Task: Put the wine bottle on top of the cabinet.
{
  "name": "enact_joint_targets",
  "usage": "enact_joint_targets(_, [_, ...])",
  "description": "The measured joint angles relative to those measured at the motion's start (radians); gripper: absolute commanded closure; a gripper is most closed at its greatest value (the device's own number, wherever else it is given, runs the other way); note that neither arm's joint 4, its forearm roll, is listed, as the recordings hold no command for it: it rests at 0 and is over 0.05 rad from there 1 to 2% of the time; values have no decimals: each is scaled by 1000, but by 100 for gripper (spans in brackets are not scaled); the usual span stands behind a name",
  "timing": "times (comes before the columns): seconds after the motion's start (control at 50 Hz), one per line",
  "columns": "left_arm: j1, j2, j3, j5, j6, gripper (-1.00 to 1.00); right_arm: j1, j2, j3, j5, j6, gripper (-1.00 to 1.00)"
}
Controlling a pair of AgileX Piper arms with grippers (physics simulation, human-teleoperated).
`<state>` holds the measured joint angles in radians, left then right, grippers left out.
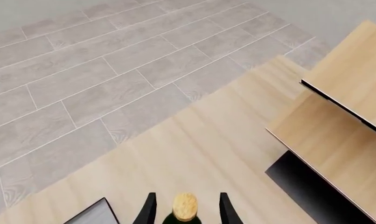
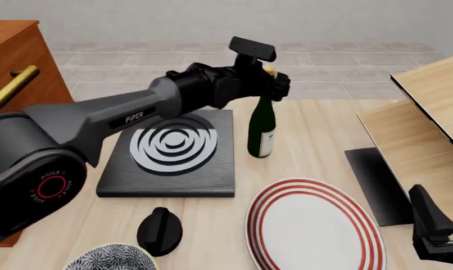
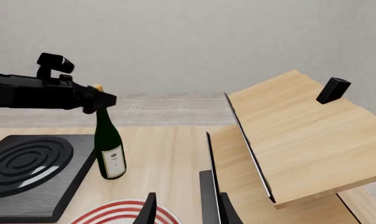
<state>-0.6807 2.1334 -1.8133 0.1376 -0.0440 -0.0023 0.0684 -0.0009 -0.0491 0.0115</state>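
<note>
Nearest, lower left, a patterned bowl (image 2: pixel 107 257); mid-frame the left tool (image 2: pixel 271 84) straddles the bottle (image 2: pixel 262 128) neck, fingers apart, seemingly for lifting to the cabinet (image 2: pixel 17 62).

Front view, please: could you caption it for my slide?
Left gripper at the neck of the upright wine bottle beside the hob.

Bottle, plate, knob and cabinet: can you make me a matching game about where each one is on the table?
Things:
1. bottle
2. plate
3. knob
4. cabinet

Places, front view:
A. far left edge
B. near side, right of the middle
C. between the left end effector's fingers, beside the black burner
D. near side, in front of the burner

Pairs: 1-C, 2-B, 3-D, 4-A
</note>
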Motion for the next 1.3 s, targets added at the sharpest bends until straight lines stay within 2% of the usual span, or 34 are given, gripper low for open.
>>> enact_joint_targets(0.1, [-3,11,-11,1,0,-100,0,-1,0,1,0,-100])
enact_joint_targets(0.12, [-3,13,-12,0,0,100,0,-2,0,2,0,-100])
enact_joint_targets(0.6, [-22,-41,107,-120,18,100,0,-1,0,1,0,-100])
enact_joint_targets(0.98, [-36,-89,126,-166,30,100,0,0,0,0,0,-100])
enact_joint_targets(1.3, [-66,-129,195,-229,58,100,0,0,0,0,0,-100])
